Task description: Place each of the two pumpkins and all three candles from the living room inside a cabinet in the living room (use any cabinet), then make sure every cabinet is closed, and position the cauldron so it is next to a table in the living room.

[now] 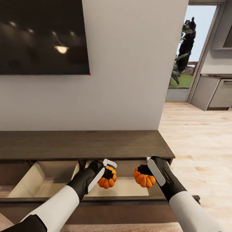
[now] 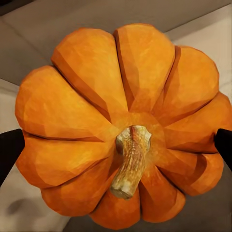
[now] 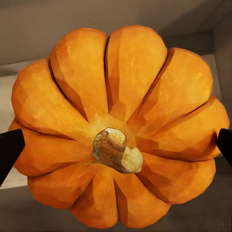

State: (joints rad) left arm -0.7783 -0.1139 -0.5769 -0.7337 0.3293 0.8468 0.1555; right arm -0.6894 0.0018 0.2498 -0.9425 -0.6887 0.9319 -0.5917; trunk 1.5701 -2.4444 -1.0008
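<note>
Low in the head view, the left gripper [image 1: 109, 176] is clamped on one pumpkin [image 1: 107, 181] and the right gripper [image 1: 143, 175] on the other pumpkin [image 1: 145, 179], side by side but apart, above the open right drawer [image 1: 129, 190] of the cabinet [image 1: 80, 145]. Each wrist view shows its pumpkin [image 2: 121, 125] [image 3: 118, 123] stem-on, dark fingertips [image 2: 9, 150] [image 3: 9, 145] pressing both flanks. A dark TV [image 1: 43, 37] hangs upper left. No writing is readable anywhere.

I see both pumpkins [image 1: 107, 182] [image 1: 145, 179] with matt, faceted orange skin and rough, woody stems. The cabinet [image 1: 83, 144] shows dark matt wood grain outside, with pale smooth panels inside.
</note>
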